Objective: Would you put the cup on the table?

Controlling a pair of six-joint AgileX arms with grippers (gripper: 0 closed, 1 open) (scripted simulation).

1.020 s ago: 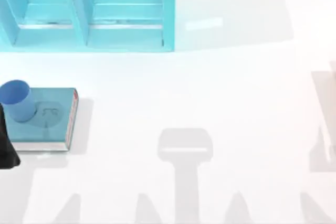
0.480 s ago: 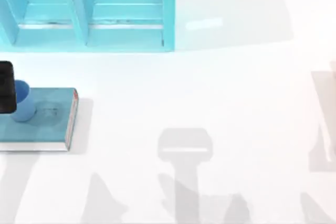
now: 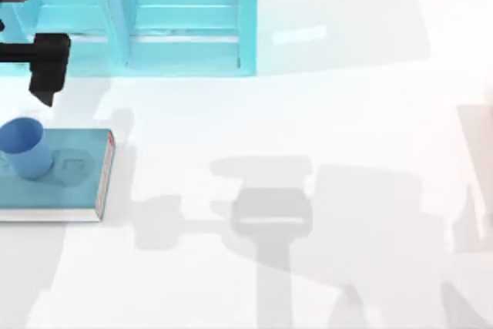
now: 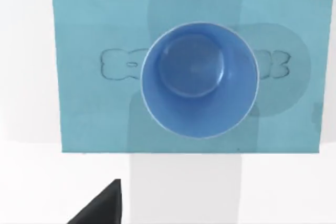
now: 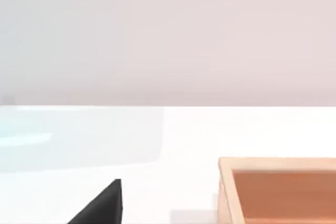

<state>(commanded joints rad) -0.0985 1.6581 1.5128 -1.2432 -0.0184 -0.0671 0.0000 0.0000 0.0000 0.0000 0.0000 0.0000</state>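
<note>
The small blue cup (image 3: 25, 146) stands upright on the teal book (image 3: 73, 179) at the table's (image 3: 308, 113) left edge. Seen from straight above in the left wrist view, the cup (image 4: 199, 80) is empty and rests on the book's cover (image 4: 94, 108). My left gripper (image 3: 43, 75) hovers behind the cup, in front of the shelf, open and holding nothing. One of its dark fingertips (image 4: 102, 208) shows clear of the cup. My right gripper is open too, with one fingertip (image 5: 102, 208) over bare table.
A light-blue shelf cabinet (image 3: 154, 28) stands at the back left, close behind my left gripper. A wooden box (image 5: 283, 190) lies ahead of the right wrist camera. Arm shadows cross the white table in the middle and front.
My left arm has swung from the left edge beside the cup to a spot behind it, near the shelf. The cup and book have stayed put.
</note>
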